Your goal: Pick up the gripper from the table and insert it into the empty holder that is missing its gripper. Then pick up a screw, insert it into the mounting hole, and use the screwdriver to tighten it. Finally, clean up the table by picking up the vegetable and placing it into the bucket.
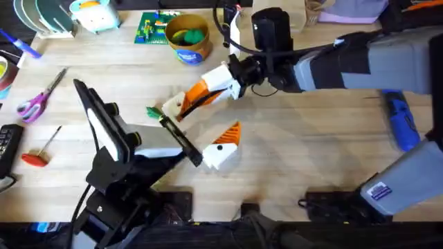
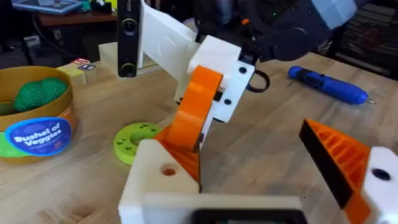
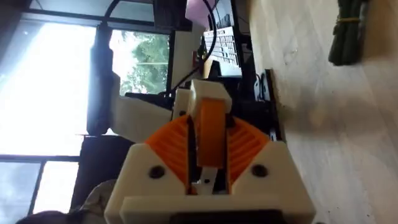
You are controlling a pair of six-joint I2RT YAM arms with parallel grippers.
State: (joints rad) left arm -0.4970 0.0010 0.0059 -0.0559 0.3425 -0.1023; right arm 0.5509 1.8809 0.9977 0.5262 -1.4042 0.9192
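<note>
My right gripper (image 1: 202, 95) reaches across the middle and is shut on the gripper (image 1: 176, 105), a white wedge with an orange face (image 2: 193, 112). The wedge's white base (image 2: 163, 177) with its round hole sits at the far end of the black holder (image 1: 181, 140) on the left arm. In the right wrist view the orange piece (image 3: 211, 140) is clamped between my ribbed pads. The left gripper (image 1: 201, 128) stands open, its other orange-faced finger (image 2: 345, 163) far from the held wedge. The vegetable (image 1: 153, 111) lies beside the holder. The bucket (image 1: 188, 38) stands at the back. The blue screwdriver (image 1: 401, 122) lies far right.
A lime-green disc (image 2: 134, 140) lies on the table (image 1: 304, 152) just behind the held wedge. Purple scissors (image 1: 36, 98), a red-handled tool (image 1: 39, 155) and a black remote (image 1: 7, 145) lie at the left. A green brick plate (image 1: 149, 28) is at the back.
</note>
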